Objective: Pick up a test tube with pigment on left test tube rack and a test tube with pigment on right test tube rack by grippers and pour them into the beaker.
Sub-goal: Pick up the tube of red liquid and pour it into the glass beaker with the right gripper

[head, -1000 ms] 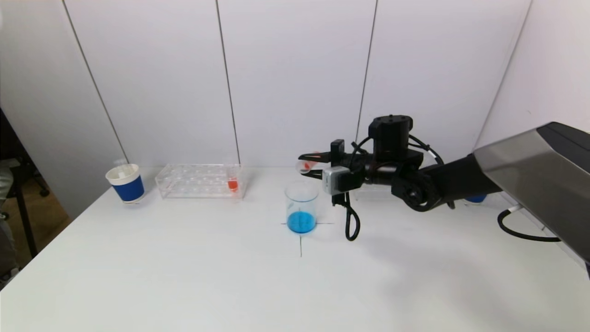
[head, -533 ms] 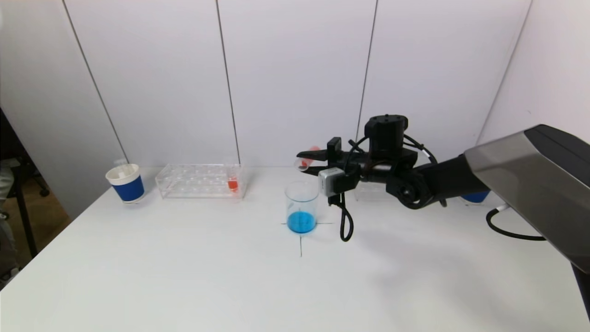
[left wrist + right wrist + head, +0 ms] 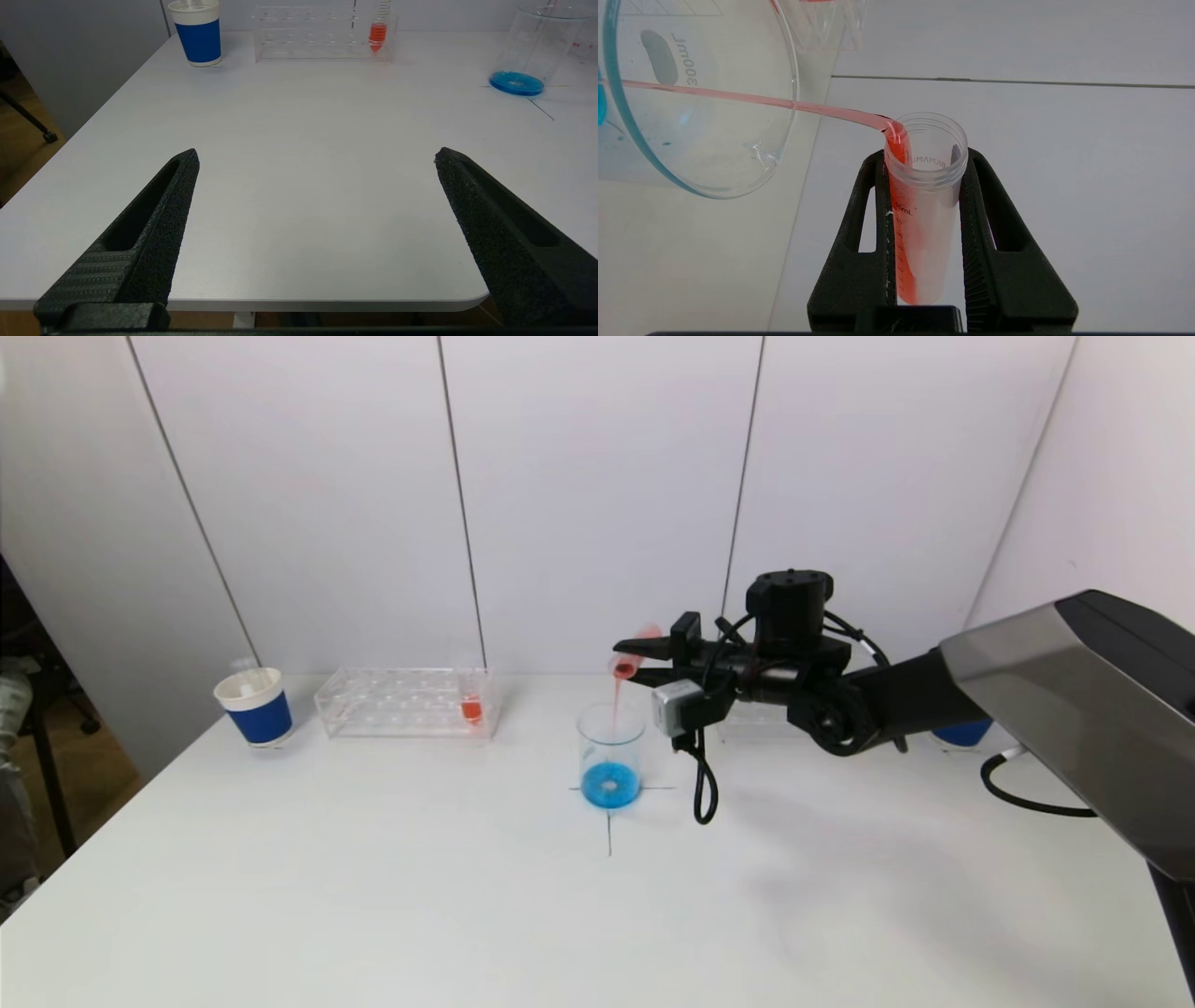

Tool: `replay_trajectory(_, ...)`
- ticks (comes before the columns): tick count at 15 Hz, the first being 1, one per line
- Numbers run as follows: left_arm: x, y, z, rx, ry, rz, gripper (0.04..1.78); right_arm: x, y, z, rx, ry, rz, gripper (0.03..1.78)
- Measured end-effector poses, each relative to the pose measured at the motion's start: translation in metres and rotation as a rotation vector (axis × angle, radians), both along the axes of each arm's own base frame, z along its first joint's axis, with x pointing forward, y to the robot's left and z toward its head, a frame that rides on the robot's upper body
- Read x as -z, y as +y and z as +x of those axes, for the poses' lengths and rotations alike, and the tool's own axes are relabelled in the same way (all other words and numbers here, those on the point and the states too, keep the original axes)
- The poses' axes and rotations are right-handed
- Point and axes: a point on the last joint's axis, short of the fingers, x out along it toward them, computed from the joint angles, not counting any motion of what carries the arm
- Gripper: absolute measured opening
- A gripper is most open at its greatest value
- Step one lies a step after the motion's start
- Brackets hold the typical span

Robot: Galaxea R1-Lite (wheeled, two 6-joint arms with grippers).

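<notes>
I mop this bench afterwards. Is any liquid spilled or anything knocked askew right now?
Nothing stands out. The right hand tilts the test tube and its red stream lands inside the beaker. The table around it shows no spill, and the left rack stands square.

The beaker (image 3: 698, 100) carries a printed "300ml" on its glass wall, next to a grey oval marking patch. The tube (image 3: 924, 205) has raised letters inside its rim, seen mirrored, reading roughly "BKMAM"; the last letters cannot be made out. Down its side runs a printed scale, with "45mL" at the top and "40" below it; the lower figures are too small to read.
</notes>
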Motion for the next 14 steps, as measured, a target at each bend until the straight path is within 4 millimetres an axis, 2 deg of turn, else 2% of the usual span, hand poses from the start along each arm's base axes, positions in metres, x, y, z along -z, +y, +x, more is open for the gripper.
replay_trajectory(14,0.0,0.0,0.0,0.0,0.0,0.0,1.76,-0.011,-0.002,0.003,-0.006,-0.138,-0.045,0.46)
